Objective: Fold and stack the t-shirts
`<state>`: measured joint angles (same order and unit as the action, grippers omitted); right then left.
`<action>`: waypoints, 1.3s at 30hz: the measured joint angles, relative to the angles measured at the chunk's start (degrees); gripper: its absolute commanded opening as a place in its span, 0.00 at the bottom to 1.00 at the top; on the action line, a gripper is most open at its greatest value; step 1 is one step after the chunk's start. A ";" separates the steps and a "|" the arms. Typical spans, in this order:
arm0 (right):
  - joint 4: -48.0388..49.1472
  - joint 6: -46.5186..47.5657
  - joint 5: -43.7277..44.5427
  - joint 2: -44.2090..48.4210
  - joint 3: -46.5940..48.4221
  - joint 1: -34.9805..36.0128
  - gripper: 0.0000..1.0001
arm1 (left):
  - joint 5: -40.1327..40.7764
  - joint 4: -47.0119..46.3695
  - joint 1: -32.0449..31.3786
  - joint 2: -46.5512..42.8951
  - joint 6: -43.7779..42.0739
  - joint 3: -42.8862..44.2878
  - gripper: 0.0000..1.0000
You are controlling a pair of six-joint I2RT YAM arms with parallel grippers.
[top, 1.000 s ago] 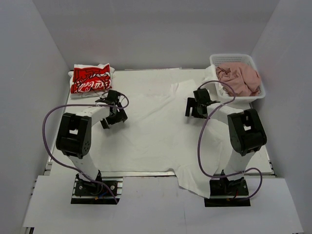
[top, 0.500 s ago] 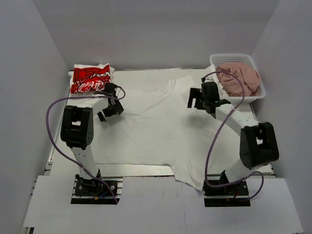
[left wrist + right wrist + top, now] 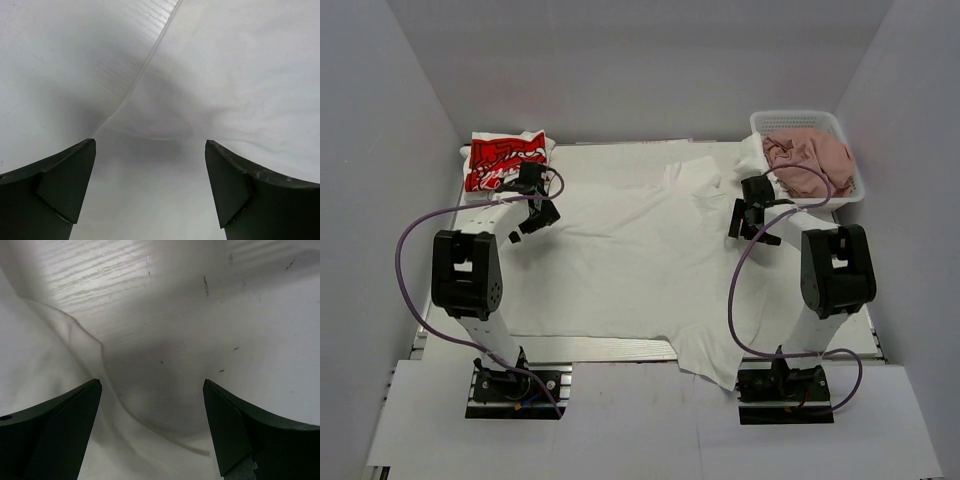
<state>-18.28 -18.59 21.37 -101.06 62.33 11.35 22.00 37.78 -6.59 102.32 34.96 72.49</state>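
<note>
Top view: left gripper (image 3: 532,218) hangs wide open and empty over the left edge of the large white shirt (image 3: 620,260). Right gripper (image 3: 750,226), equally spread and empty, hangs at the shirt's upper right. Red-print shirt (image 3: 505,160) lies folded upper left; pink shirt (image 3: 810,160) fills the basket (image 3: 798,117) upper right.

Left wrist: the white cloth's edge runs diagonally between parted fingers (image 3: 60,185).

Right wrist: cloth lower left, bare table (image 3: 240,315) right.

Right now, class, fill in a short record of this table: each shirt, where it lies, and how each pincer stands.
large white shirt: spread flat on the table, part draped over the near edge
red-print shirt: folded, far left
pink shirt: crumpled in the basket, far right
left pincer: open, over the white shirt's left edge
right pincer: open, over its right edge
</note>
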 measured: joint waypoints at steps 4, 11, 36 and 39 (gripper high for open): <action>-1.62 -1.70 2.05 -3.04 2.32 -0.09 0.84 | 0.09 -0.33 0.00 -2.03 -0.04 -0.02 1.00; 0.37 -2.36 2.51 -6.03 5.09 0.00 0.83 | 0.04 -0.81 0.00 -3.02 -0.04 -0.94 1.00; 12.52 -2.71 -10.19 -8.28 4.20 1.62 0.00 | -1.57 -1.36 0.00 -2.25 -0.52 -1.64 1.00; 13.11 -3.23 -10.10 -7.74 3.45 1.79 0.00 | -1.90 -1.88 0.00 -2.25 -0.48 -2.08 1.00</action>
<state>-5.17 -21.82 11.27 -108.79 65.78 13.15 20.10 35.90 -6.59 100.07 34.48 70.41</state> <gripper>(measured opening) 0.015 0.997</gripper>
